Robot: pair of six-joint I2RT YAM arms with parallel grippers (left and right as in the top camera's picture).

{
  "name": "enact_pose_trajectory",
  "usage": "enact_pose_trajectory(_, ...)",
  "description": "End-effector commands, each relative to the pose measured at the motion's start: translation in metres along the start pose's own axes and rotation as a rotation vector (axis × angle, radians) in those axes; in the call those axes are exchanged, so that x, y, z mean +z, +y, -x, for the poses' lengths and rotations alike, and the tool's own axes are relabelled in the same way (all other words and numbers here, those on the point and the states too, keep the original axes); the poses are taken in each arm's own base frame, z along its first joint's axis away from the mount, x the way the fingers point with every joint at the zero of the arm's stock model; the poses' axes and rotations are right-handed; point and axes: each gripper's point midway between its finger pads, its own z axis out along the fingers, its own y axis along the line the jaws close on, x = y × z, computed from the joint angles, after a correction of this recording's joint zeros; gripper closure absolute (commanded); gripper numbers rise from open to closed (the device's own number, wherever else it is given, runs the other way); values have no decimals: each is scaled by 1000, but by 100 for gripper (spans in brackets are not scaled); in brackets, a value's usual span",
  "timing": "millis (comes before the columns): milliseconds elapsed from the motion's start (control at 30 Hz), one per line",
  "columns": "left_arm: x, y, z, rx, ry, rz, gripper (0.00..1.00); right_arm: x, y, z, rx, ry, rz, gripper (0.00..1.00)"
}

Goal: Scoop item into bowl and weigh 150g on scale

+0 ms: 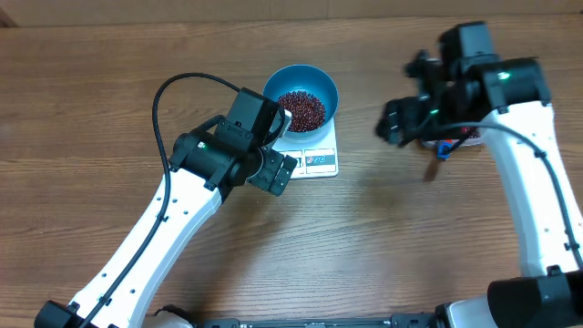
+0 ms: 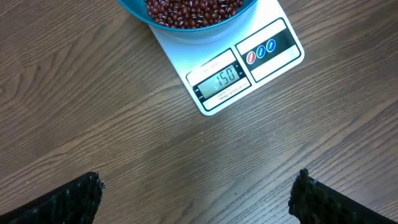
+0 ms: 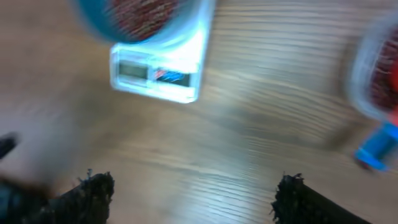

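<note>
Reading scale [image 2: 249, 62] display [image 2: 225, 78]: appears to show 150, so target likely met. Bowl [image 1: 328, 82] sits on scale's far end, beans [image 1: 301, 109] heaped inside. Left gripper [image 2: 198, 186] hangs just in front of scale, fingers wide apart, empty. Right gripper [image 3: 193, 186] well right of scale, near tub [image 3: 373, 68], fingers apart, nothing between; view blurred. Advice: touch neither scale nor bowl, add no more beans.

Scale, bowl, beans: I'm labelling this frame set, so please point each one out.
scale [image 2: 245, 70], left wrist view, white top between display and buttons.
bowl [image 1: 301, 75], overhead view, blue inner wall at far rim.
beans [image 1: 301, 109], overhead view, middle of the heap.
</note>
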Motion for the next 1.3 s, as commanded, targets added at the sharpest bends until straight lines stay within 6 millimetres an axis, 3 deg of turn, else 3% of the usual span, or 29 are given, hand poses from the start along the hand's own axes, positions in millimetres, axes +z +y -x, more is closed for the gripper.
enact_pose_trajectory(0, -3, -2, 0, 15, -9, -12, 1, -4, 32, 1, -141, -19, 75, 0)
enact_pose_trajectory(100, -3, -2, 0, 16, -9, -12, 1, -2, 40, -1, -160, -11, 81, 0)
enact_pose_trajectory(1067, -3, -2, 0, 16, -9, -12, 0, -2, 40, -1, -161, -10, 80, 0)
enact_pose_trajectory(1267, -3, -2, 0, 15, -9, -12, 0, -1, 31, 2, -164, -21, 27, 0)
